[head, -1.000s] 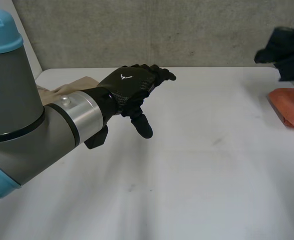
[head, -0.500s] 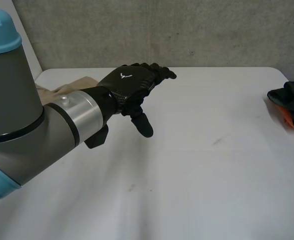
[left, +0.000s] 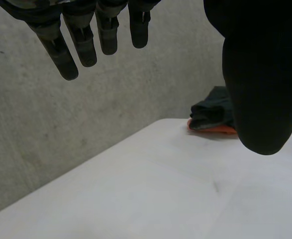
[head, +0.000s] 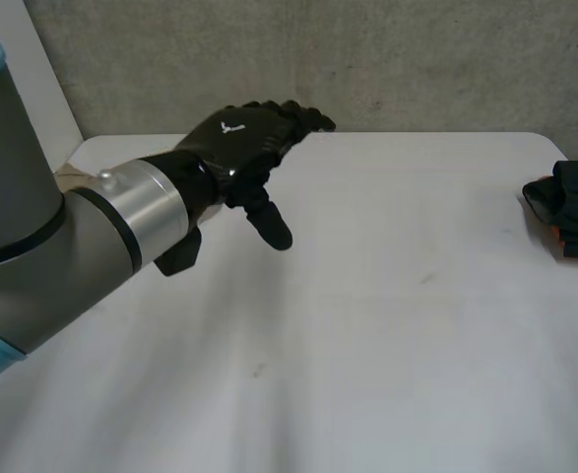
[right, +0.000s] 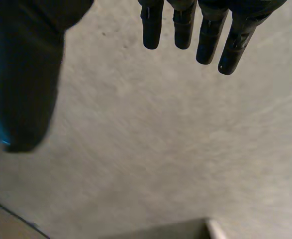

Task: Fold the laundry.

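Dark crumpled garment on a folded orange cloth lies at the white table's right edge, well apart from the empty, straight-fingered left hand; the right hand, fingers likewise straight, could knock it off when reaching.

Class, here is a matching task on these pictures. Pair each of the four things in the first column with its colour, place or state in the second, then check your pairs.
Column one:
1. left robot hand
2. dark garment
3. orange cloth
4. table

Column two:
A. white, with the laundry at its right edge
B. lying under the dark garment
C. open, held over the table
D. heaped on top of the orange cloth

Pairs: 1-C, 2-D, 3-B, 4-A.
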Motion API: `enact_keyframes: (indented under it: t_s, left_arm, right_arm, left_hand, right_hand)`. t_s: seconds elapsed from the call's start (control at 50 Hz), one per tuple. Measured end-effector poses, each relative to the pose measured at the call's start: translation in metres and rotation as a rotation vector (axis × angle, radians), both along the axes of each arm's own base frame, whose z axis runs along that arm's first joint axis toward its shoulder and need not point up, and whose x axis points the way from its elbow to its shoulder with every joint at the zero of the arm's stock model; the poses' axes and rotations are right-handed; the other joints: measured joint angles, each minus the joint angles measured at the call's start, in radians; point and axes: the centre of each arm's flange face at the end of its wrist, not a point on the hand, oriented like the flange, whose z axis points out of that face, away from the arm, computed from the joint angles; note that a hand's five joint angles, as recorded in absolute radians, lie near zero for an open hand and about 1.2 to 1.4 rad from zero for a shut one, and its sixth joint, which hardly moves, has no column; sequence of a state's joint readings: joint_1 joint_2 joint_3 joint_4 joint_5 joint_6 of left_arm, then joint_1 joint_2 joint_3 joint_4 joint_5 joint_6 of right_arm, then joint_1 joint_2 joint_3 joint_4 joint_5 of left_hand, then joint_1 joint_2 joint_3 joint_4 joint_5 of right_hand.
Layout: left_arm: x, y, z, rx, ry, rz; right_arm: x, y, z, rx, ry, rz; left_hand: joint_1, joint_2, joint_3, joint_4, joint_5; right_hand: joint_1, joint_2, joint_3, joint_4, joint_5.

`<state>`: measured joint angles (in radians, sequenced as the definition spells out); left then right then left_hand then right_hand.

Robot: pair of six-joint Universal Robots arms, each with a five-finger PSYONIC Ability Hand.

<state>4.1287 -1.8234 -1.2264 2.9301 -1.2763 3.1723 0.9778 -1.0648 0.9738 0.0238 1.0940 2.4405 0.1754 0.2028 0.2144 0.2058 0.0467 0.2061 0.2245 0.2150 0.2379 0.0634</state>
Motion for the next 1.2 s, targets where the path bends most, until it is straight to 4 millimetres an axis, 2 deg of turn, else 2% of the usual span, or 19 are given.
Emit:
enact_keyframes:
  t_s: [0.06,0.12,0.14,0.18,0.22,0.26,0.28,0.34,0.48,0.56,0.58,0.6,0.68,0.86,0.92,0.96,1.0,1.06,1.2]
  left_arm:
    - [0.003,-0.005,0.005,-0.026,0.016,0.017]
    - [0.005,-0.007,0.007,-0.035,0.021,0.025]
    - [0.009,-0.014,0.011,-0.057,0.032,0.049]
    - [0.011,-0.016,0.012,-0.063,0.035,0.056]
    - [0.020,-0.030,0.016,-0.091,0.044,0.100]
    - [0.029,-0.043,0.017,-0.111,0.049,0.139]
    - [0.029,-0.043,0.017,-0.111,0.049,0.139]
    - [0.050,-0.073,0.018,-0.148,0.054,0.226]
    - [0.088,-0.140,-0.010,-0.206,-0.001,0.366]
    - [0.097,-0.157,-0.022,-0.217,-0.034,0.391]
    - [0.116,-0.189,-0.051,-0.227,-0.120,0.430]
    - [0.124,-0.201,-0.066,-0.227,-0.162,0.438]
    - [0.138,-0.227,-0.113,-0.201,-0.286,0.434]
    - [0.148,-0.252,-0.184,-0.152,-0.458,0.422]
    - [0.149,-0.258,-0.193,-0.158,-0.475,0.444]
    - [0.150,-0.262,-0.197,-0.167,-0.478,0.461]
    - [0.150,-0.266,-0.198,-0.179,-0.479,0.478]
    - [0.148,-0.267,-0.195,-0.200,-0.475,0.505]
    - [0.107,-0.234,-0.133,-0.323,-0.374,0.541]
  right_arm:
    - [0.054,-0.001,0.019,-0.052,0.079,-0.003]
    - [0.079,0.001,0.023,-0.077,0.080,0.027]
    - [0.138,0.011,0.031,-0.140,0.041,0.134]
    - [0.152,0.015,0.033,-0.154,0.026,0.163]
    - [0.211,0.040,0.036,-0.199,-0.069,0.313]
    - [0.246,0.059,0.032,-0.198,-0.145,0.415]
    - [0.246,0.059,0.032,-0.198,-0.145,0.415]
    - [0.299,0.097,0.014,-0.141,-0.271,0.581]
    - [0.362,0.168,-0.047,0.087,-0.345,0.775]
    - [0.368,0.180,-0.060,0.135,-0.334,0.794]
    - [0.374,0.194,-0.078,0.195,-0.311,0.812]
    - [0.375,0.202,-0.089,0.231,-0.294,0.816]
    - [0.373,0.212,-0.106,0.287,-0.271,0.811]
    - [0.360,0.217,-0.127,0.357,-0.265,0.772]
    - [0.356,0.215,-0.129,0.365,-0.269,0.757]
    - [0.354,0.214,-0.130,0.368,-0.270,0.749]
    - [0.352,0.212,-0.131,0.369,-0.272,0.742]
    - [0.351,0.211,-0.131,0.369,-0.273,0.734]
    - [0.348,0.208,-0.130,0.365,-0.276,0.714]
  left_hand:
    - [0.000,0.000,0.000,0.000,0.000]
    - [0.000,0.000,0.000,0.000,0.000]
    - [0.000,0.000,0.000,0.000,0.000]
    - [0.000,0.000,0.000,0.000,0.000]
    - [0.000,0.000,0.000,0.000,0.000]
    - [0.000,0.000,0.000,0.000,0.000]
    - [0.000,0.000,0.000,0.000,0.000]
    - [0.000,0.000,0.000,0.000,0.000]
    - [0.000,0.000,0.000,0.000,0.000]
    - [0.000,0.000,0.000,0.000,0.000]
    - [0.000,0.000,0.000,0.000,0.000]
    - [0.000,0.000,0.000,0.000,0.000]
    - [0.001,0.000,0.000,0.000,0.000]
    - [0.133,0.091,0.080,0.089,0.081]
    - [0.294,0.246,0.217,0.229,0.216]
    - [0.738,0.667,0.634,0.664,0.641]
    - [0.913,0.899,0.832,0.898,0.868]
    - [0.939,0.953,0.889,0.979,0.918]
    - [0.940,0.970,0.928,0.982,0.918]
  right_hand:
    - [0.000,0.000,0.000,0.000,0.000]
    - [0.000,0.000,0.000,0.000,-0.002]
    - [0.000,0.000,0.000,0.000,-0.005]
    - [0.000,0.000,0.000,0.000,-0.005]
    - [0.000,0.000,0.000,0.000,-0.005]
    - [0.000,0.000,0.000,0.000,-0.005]
    - [0.000,0.000,0.000,0.000,-0.005]
    - [0.000,0.000,0.000,0.000,-0.005]
    - [0.000,0.000,0.000,0.000,-0.005]
    - [0.000,0.000,0.000,0.000,-0.005]
    - [0.000,0.000,0.000,0.000,-0.005]
    - [0.000,0.000,0.000,0.000,-0.005]
    - [0.000,0.000,0.000,0.000,-0.005]
    - [0.000,0.000,0.000,0.000,-0.005]
    - [0.000,0.000,0.000,0.000,-0.005]
    - [0.000,0.000,0.000,0.000,-0.005]
    - [0.000,0.000,0.000,0.000,-0.005]
    - [0.000,0.000,0.000,0.000,-0.005]
    - [0.000,0.000,0.000,0.000,-0.005]
